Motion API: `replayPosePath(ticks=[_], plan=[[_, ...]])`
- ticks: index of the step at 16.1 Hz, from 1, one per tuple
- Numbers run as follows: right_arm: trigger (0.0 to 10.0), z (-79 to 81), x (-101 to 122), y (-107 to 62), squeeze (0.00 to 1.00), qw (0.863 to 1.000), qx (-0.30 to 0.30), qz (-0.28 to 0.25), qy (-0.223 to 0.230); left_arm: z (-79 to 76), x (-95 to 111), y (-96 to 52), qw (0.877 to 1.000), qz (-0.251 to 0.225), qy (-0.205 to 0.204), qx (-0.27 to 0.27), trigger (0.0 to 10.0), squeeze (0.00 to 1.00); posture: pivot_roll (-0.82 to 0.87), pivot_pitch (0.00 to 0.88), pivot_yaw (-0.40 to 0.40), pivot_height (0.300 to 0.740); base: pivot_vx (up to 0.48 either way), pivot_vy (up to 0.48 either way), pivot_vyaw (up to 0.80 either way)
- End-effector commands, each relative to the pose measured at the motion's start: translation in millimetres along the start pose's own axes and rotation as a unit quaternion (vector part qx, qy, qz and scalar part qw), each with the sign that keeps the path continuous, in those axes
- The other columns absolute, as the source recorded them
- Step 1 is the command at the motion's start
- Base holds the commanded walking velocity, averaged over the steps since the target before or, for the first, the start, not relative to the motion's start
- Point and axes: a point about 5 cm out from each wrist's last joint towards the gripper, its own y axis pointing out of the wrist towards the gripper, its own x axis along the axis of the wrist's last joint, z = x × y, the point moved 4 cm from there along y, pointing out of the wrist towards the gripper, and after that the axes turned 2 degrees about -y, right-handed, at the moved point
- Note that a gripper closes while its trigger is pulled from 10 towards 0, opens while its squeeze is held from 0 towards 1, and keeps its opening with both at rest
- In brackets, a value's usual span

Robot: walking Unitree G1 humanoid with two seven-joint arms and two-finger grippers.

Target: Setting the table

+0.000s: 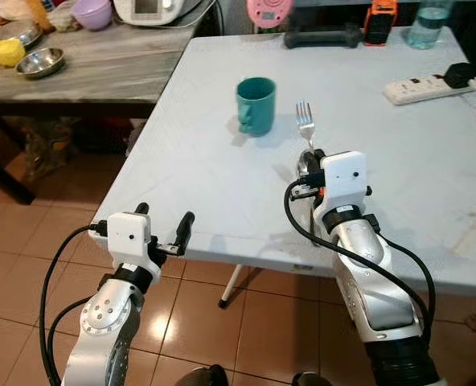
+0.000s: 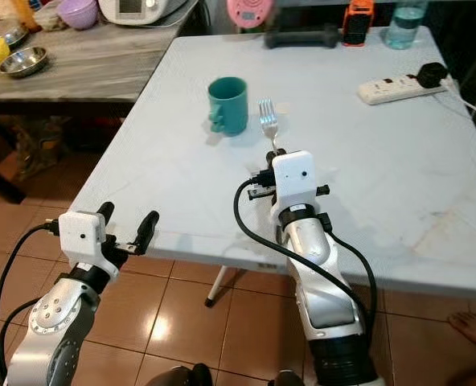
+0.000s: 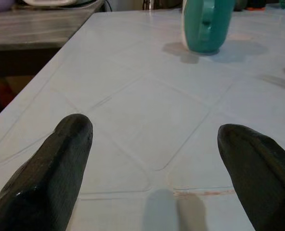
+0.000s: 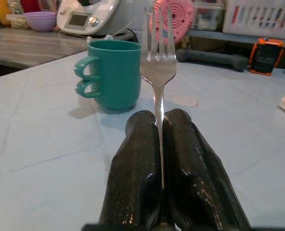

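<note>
A teal mug stands upright on the white table, handle toward the left. My right gripper is shut on a silver fork, whose tines point away from me just right of the mug. In the right wrist view the fork sticks out between the two closed fingers, above the tabletop. My left gripper stands open at the table's near left edge, nothing between its fingers. The mug lies far ahead of it.
A white power strip, a dumbbell, an orange device and a bottle line the table's far side. A wooden counter at the left holds metal bowls and a purple bowl. Tiled floor lies below.
</note>
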Motion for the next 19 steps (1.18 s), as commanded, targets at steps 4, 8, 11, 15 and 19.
replayPosePath(ticks=[4,8,11,15,19], plan=[[10.0,5.0,2.3,-0.7,0.0,1.0,0.005,-0.01,0.002,4.0,-1.7,-1.6,1.0,0.002,0.003,0.006,10.0,0.0,-0.14,0.134,0.133,0.74,0.0,0.128,0.0],[10.0,3.8,3.1,-0.3,0.0,1.0,0.0,-0.013,0.0,3.1,-1.9,-1.9,1.0,0.004,0.006,0.003,10.0,0.0,-0.14,0.14,0.135,0.74,0.0,0.336,0.0],[10.0,2.5,2.8,-0.2,0.0,1.0,-0.006,-0.013,0.0,2.5,-2.5,-2.2,1.0,0.005,0.009,0.001,10.0,0.0,-0.14,0.14,0.139,0.74,0.0,0.351,0.0],[10.0,1.3,3.1,1.3,0.0,1.0,-0.011,-0.015,0.0,1.6,-2.9,-1.4,1.0,0.006,0.011,-0.003,10.0,0.0,-0.14,0.14,0.139,0.74,0.0,0.354,0.0],[10.0,-2.1,3.2,2.1,0.0,1.0,-0.017,-0.017,-0.003,0.4,-3.0,-1.8,1.0,0.006,0.011,-0.005,10.0,0.0,-0.14,0.144,0.141,0.74,0.0,0.354,0.0]])
